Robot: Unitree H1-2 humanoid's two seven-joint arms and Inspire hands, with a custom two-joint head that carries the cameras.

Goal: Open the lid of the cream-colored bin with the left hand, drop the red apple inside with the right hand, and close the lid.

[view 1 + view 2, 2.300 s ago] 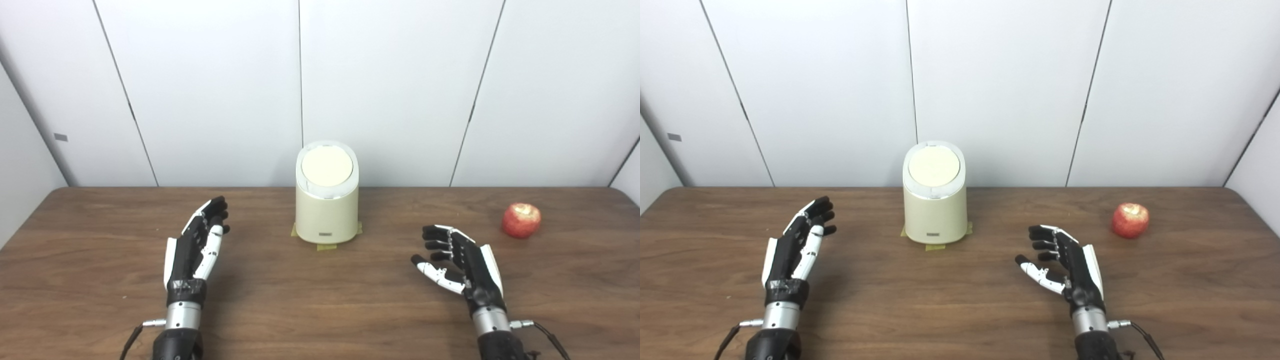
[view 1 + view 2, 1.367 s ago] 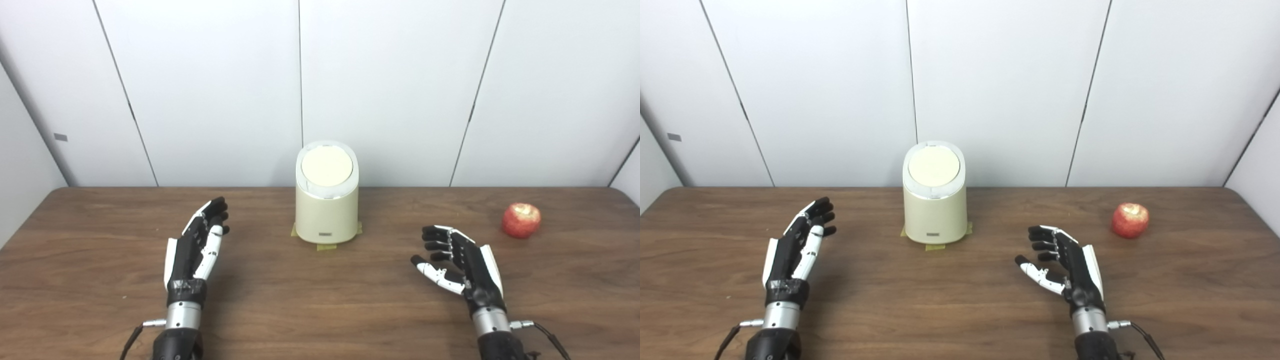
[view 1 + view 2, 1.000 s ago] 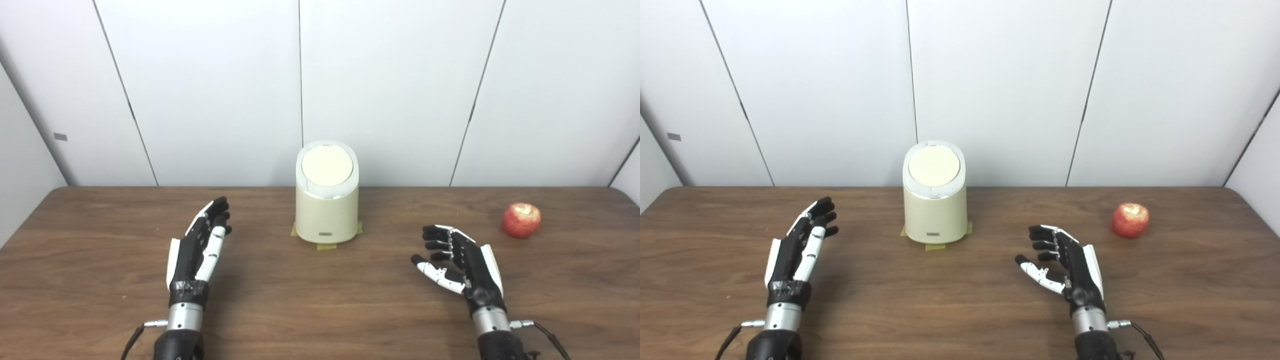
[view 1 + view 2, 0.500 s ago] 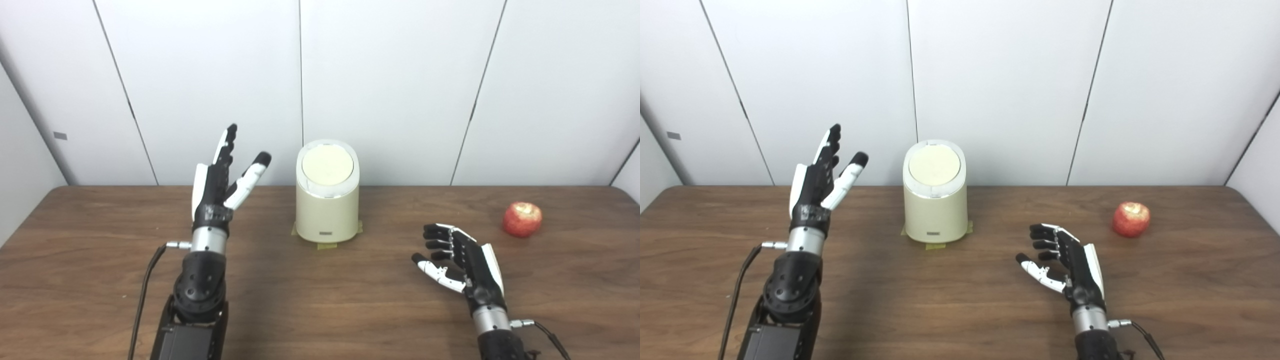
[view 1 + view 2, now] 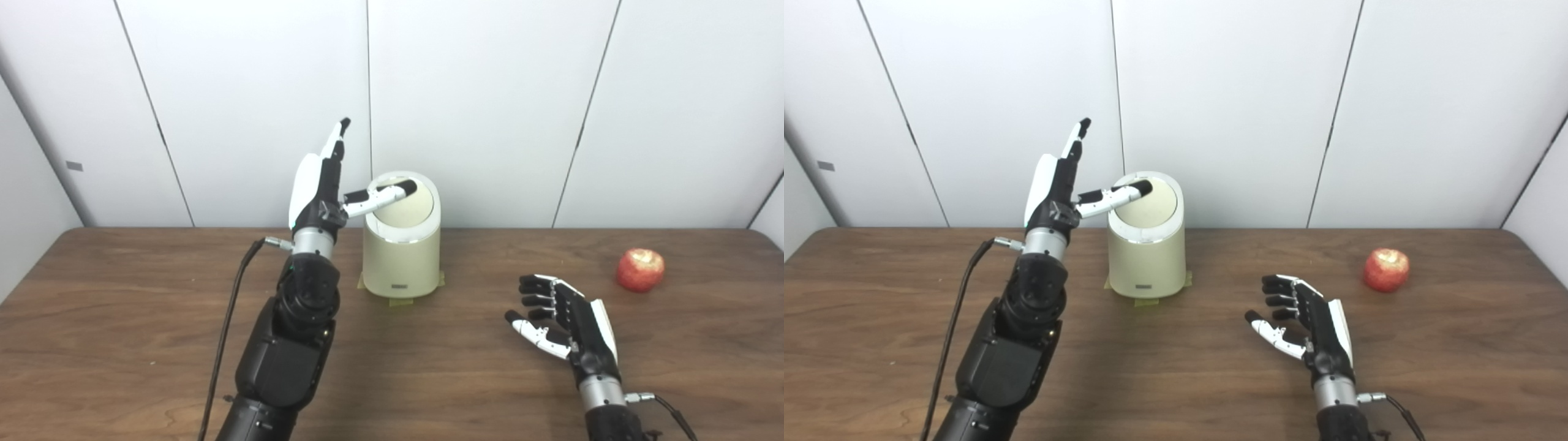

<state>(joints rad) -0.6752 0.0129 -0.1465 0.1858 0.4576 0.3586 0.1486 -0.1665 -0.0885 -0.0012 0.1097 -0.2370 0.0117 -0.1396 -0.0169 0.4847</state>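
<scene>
The cream-colored bin (image 5: 400,260) stands at the back middle of the wooden table, its round lid (image 5: 406,207) closed. My left hand (image 5: 323,184) is raised just left of the bin, open, fingers pointing up, with the thumb reaching over the lid's upper left rim. Whether the thumb touches the lid I cannot tell. The red apple (image 5: 640,269) lies on the table at the far right. My right hand (image 5: 566,318) rests low over the table, part shut and empty, well left of the apple and nearer to me.
The brown table (image 5: 122,318) runs across the whole view, with white wall panels close behind the bin. Yellow tape (image 5: 398,301) marks the bin's base. A black cable (image 5: 229,324) hangs from the left wrist.
My left arm has risen from the table and swung right toward the bin, and its thumb now reaches over the lid. The right hand, bin and apple have stayed in place.
</scene>
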